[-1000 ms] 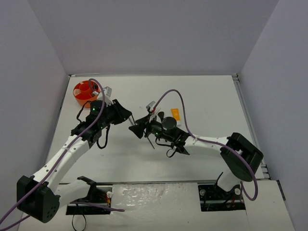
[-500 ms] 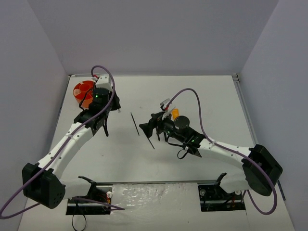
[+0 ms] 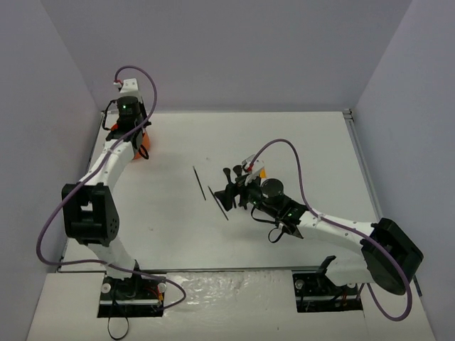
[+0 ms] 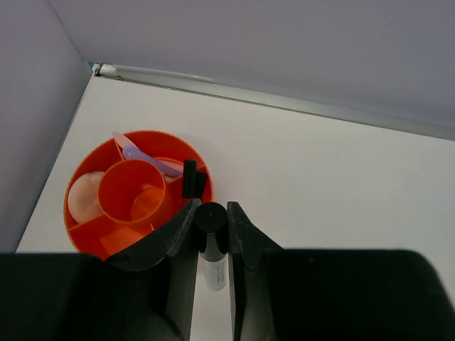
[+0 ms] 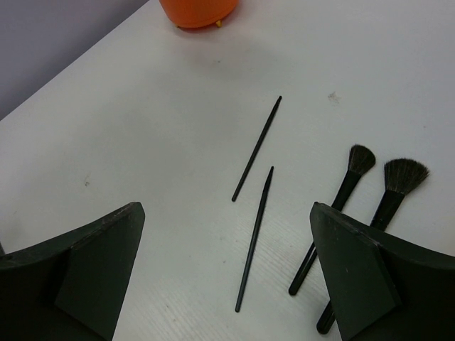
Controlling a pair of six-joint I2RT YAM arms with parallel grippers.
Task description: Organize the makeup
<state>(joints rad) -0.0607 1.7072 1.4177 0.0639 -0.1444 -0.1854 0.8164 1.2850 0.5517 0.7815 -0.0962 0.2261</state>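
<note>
My left gripper (image 4: 212,213) is shut on a small white tube with a black cap (image 4: 212,268), held just beside the rim of the orange compartmented holder (image 4: 85,231). A lilac stick (image 4: 146,158), a black piece (image 4: 189,177) and a pale round compact (image 4: 84,197) lie in the holder. My right gripper (image 5: 226,207) hangs open above the table, with nothing between its fingers. Below it lie two thin black pencils (image 5: 257,148) (image 5: 254,238), and two black brushes (image 5: 343,192) (image 5: 387,206) lie to their right. In the top view the pencils (image 3: 199,182) sit left of the right gripper (image 3: 226,183).
The holder (image 3: 144,148) stands in the back left corner near the left wall, mostly hidden under my left arm. An orange-white tube (image 3: 260,170) peeks out behind the right wrist. The holder's underside shows at the top of the right wrist view (image 5: 199,11).
The left arm has swung back and left to the holder, still carrying the tube. The right gripper has opened wide and drawn back to the right, and the black pencils now lie uncovered on the table.
</note>
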